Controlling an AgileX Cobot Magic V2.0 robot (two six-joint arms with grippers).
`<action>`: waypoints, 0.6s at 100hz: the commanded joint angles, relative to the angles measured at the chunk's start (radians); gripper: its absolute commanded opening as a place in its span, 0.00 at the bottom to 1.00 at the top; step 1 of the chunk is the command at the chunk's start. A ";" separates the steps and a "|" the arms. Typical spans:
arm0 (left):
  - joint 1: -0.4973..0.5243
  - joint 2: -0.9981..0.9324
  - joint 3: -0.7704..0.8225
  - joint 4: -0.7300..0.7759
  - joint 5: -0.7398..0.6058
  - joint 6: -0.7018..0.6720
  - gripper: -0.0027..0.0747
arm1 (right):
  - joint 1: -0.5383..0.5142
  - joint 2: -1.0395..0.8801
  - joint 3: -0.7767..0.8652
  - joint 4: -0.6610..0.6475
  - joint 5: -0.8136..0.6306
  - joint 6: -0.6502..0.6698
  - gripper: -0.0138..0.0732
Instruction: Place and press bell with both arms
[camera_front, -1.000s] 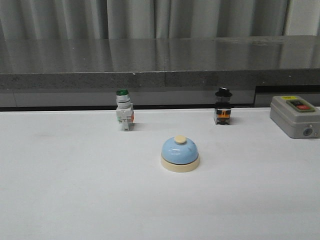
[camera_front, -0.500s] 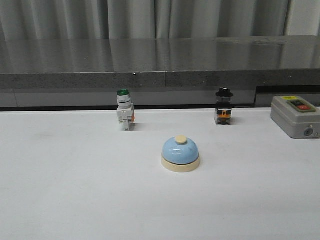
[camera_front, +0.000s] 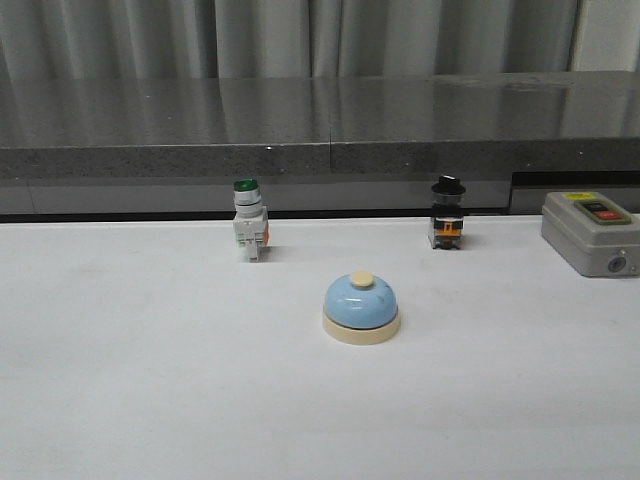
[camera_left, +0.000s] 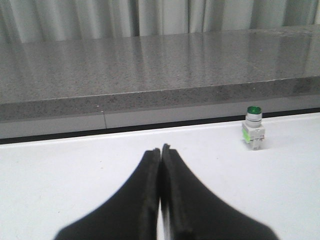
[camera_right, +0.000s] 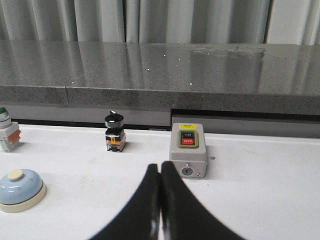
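White desk (camera_front: 150, 400), seen from the front, backed by a grey speckled stone ledge (camera_front: 300, 120) and pale curtains. Left to right: a white push-button switch with a green cap (camera_front: 248, 226), upright near the desk's back edge; a small light-blue dome-shaped bell with a cream round base and cream button on top (camera_front: 361, 308), standing upright alone near the middle of the desk, nearer the camera, well apart from everything; a small black knob switch with an orange band (camera_front: 447, 214) at the back; a grey box with red and black buttons (camera_front: 590, 232), cut off by the right edge. No arms in the front view. Left gripper (camera_left: 161, 155): dark jaws pressed together, empty, above bare desk. Right gripper (camera_right: 160, 170): jaws likewise closed, empty, pointing toward the grey box; lettering on its yellow label too small to read.
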 joint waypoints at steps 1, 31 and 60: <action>0.024 -0.047 0.022 0.000 -0.085 -0.005 0.01 | -0.005 -0.017 -0.014 -0.012 -0.083 -0.003 0.09; 0.034 -0.114 0.138 0.000 -0.194 -0.007 0.01 | -0.005 -0.017 -0.014 -0.012 -0.084 -0.003 0.09; 0.034 -0.114 0.179 0.001 -0.257 -0.007 0.01 | -0.005 -0.017 -0.014 -0.012 -0.084 -0.003 0.09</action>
